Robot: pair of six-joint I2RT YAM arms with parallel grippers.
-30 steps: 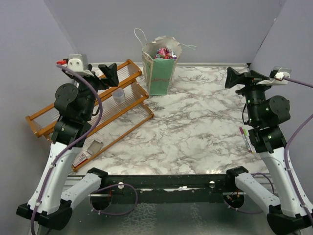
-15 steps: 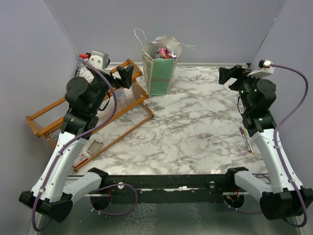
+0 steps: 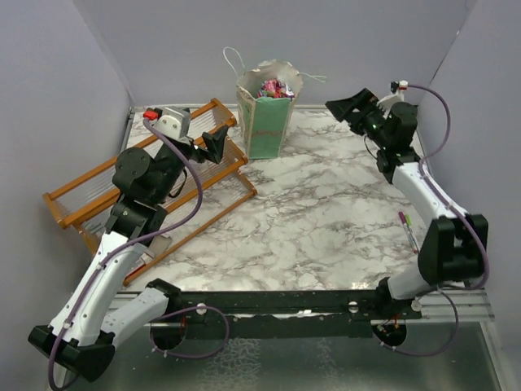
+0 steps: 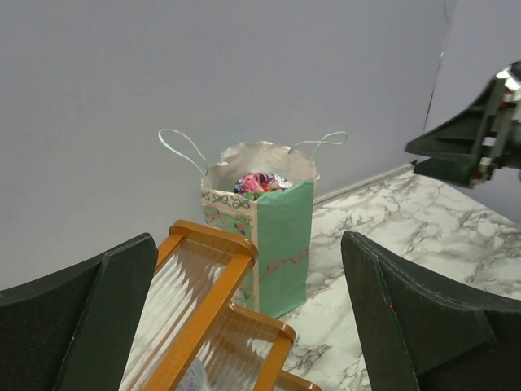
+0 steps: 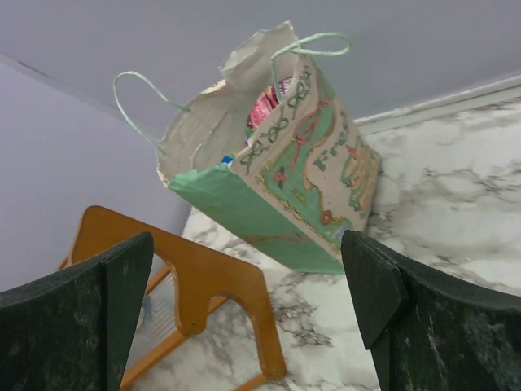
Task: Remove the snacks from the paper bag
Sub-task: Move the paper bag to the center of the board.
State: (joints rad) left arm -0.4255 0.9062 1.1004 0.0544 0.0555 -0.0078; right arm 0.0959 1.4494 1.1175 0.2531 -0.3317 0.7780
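Mint-green paper bag (image 3: 267,122) stands on the table (image 3: 326,213), snacks (image 3: 275,87) apparently heaped inside; my left fingers (image 4: 81,326) and right fingers (image 5: 77,326) gape, empty.

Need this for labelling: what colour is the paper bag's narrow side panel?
The paper bag's side is mint green; left wrist view shows it best.
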